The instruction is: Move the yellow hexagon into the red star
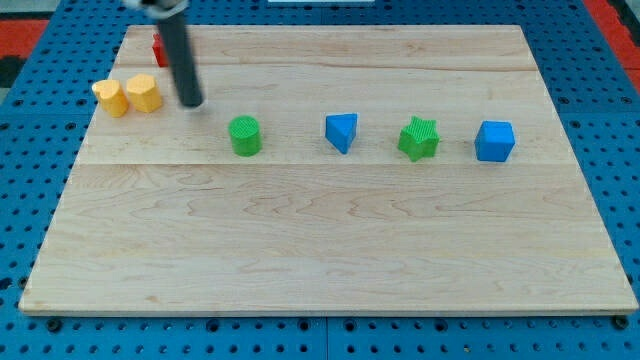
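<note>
Two yellow blocks sit at the view's upper left: one looks like the hexagon, and the one to its left has a shape I cannot make out. A red block, mostly hidden behind the rod, sits above them near the board's top edge; its star shape cannot be confirmed. My tip rests on the board just right of the yellow hexagon, a small gap apart, and below the red block.
A green cylinder, a blue triangular block, a green star and a blue cube stand in a row across the board's middle. The wooden board lies on a blue pegboard.
</note>
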